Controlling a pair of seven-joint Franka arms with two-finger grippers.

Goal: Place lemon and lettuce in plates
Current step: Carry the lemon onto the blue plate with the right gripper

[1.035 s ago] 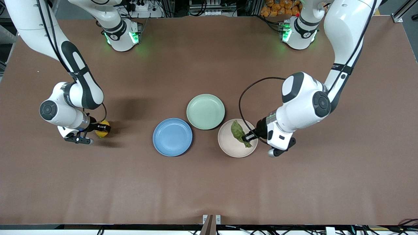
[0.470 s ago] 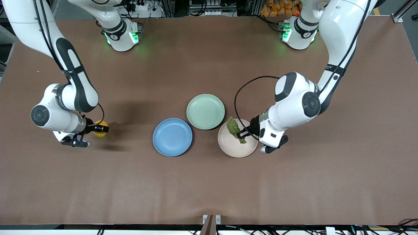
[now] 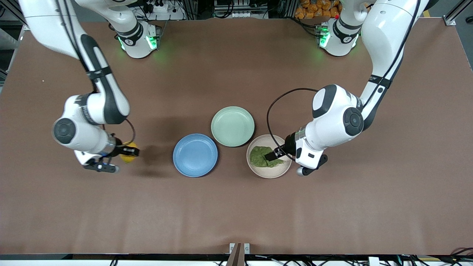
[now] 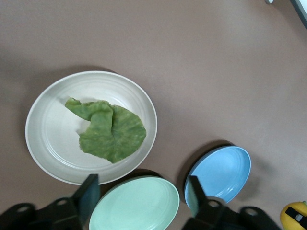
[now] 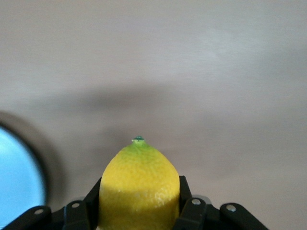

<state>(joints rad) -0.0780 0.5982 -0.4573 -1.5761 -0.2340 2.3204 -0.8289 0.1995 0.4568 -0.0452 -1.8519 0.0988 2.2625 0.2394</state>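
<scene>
Lemon (image 5: pixel 138 186), small, oval, yellow, is clamped in the right end effector (image 3: pixel 127 151) above the tabletop, needing carriage to the round blue plate (image 3: pixel 195 155); wrinkly green lettuce (image 4: pixel 108 130) lies in the beige plate (image 4: pixel 48 115) under the left end effector (image 4: pixel 141 196), spread empty.

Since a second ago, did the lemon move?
Yes. The lemon, gripped in the right hand, has moved closer to the blue plate, which stayed put.

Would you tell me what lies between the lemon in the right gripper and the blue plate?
Only bare brown table: in the front view nothing sits between the lemon, held in the right gripper, and the blue plate. The right wrist view shows the same.
</scene>
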